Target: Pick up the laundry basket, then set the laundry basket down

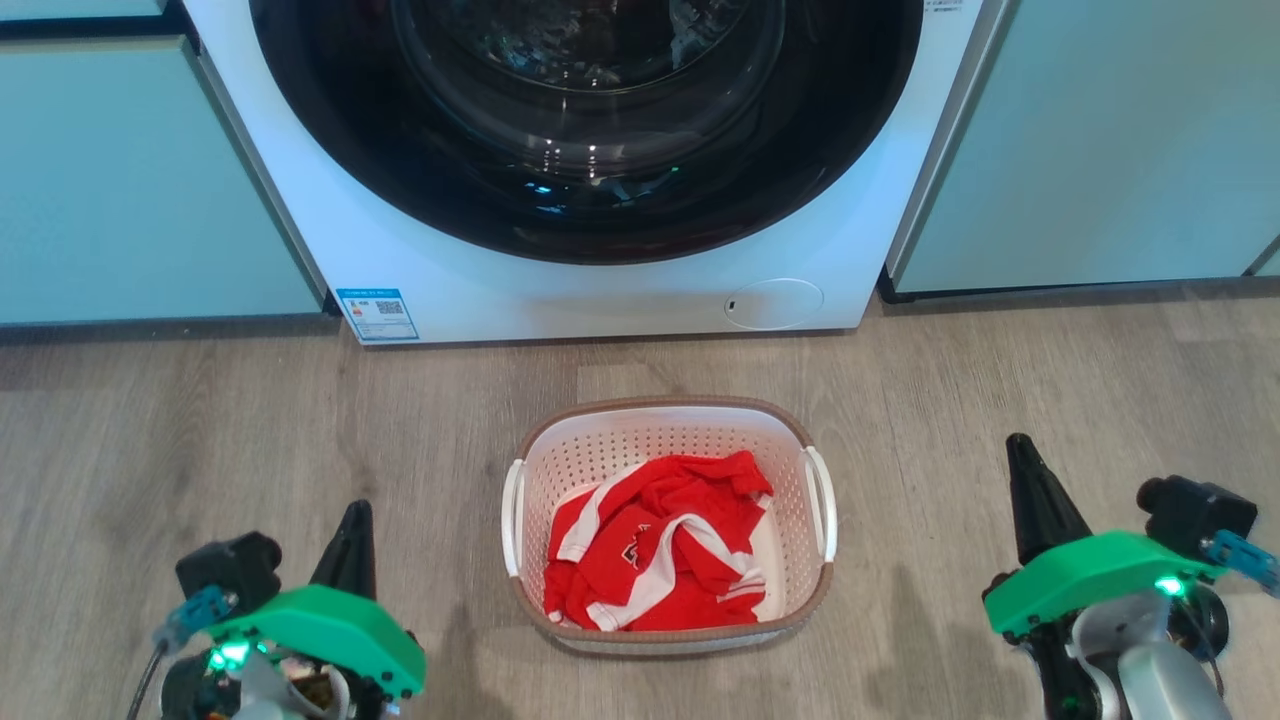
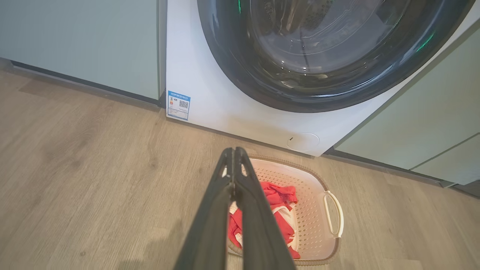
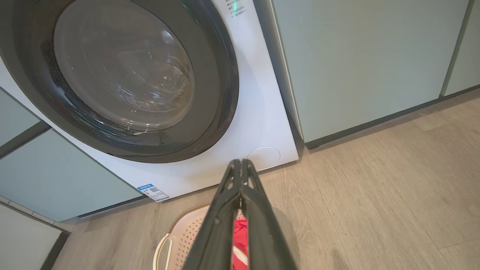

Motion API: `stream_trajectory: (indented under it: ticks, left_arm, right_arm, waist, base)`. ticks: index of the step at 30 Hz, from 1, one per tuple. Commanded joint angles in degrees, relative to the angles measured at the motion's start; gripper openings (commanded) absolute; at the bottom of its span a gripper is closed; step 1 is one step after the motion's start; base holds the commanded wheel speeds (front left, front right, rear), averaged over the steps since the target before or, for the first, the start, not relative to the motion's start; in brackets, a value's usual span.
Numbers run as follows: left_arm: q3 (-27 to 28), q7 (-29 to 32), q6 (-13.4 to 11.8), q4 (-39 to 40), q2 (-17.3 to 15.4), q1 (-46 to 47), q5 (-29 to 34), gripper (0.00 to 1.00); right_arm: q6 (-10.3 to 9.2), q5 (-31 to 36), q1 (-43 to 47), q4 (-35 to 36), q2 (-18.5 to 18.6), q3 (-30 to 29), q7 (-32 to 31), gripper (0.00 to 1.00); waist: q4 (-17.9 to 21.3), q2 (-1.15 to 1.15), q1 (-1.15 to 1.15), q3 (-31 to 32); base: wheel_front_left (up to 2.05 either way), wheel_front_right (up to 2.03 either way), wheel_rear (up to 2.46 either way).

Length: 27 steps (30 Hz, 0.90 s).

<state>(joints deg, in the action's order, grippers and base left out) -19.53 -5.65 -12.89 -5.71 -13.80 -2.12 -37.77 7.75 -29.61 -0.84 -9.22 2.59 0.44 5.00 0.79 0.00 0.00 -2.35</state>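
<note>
The left gripper (image 1: 352, 545) and right gripper (image 1: 1032, 490) are hovering closed and empty, flanking the laundry basket (image 1: 668, 412). It is sitting on the wooden floor (image 1: 250, 420) before the washing machine (image 1: 600, 300), its side handles (image 1: 513, 515) facing them, seemingly for a two-armed lift.

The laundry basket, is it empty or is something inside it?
Not empty. The laundry basket holds a crumpled red-and-white garment, which lies inside its perforated walls.
</note>
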Motion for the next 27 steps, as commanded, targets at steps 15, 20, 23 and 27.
stream_trajectory:
  ticks: [15,20,23,27]
  left_arm:
    - [5.0,1.5,3.6,-0.1,1.2,4.0,-9.5,0.0]
    - [6.2,2.0,4.7,-0.5,1.7,4.2,-12.4,0.0]
    - [6.8,2.3,5.3,-0.8,2.0,4.4,-14.1,0.0]
    - [7.8,2.7,6.1,-1.2,2.4,4.6,-16.4,0.0]
  right_arm:
    - [-0.09,-11.1,-3.0,0.7,1.4,-0.6,-1.6,0.0]
    - [-0.1,-14.4,-3.1,0.4,1.5,-0.8,-2.1,0.0]
    - [-0.11,-16.4,-3.2,0.2,1.5,-0.9,-2.3,0.0]
    - [-0.12,-19.0,-3.3,-0.1,1.6,-1.0,-2.7,0.0]
  waist:
    - [-0.1,0.0,0.0,0.3]
    - [-0.2,0.0,0.0,0.5]
    - [-0.2,0.0,0.0,0.5]
    - [-0.2,0.0,0.0,0.6]
  base:
    - [0.0,0.0,0.0]
    - [0.0,0.0,0.0]
    - [0.0,0.0,0.0]
    - [0.0,0.0,0.0]
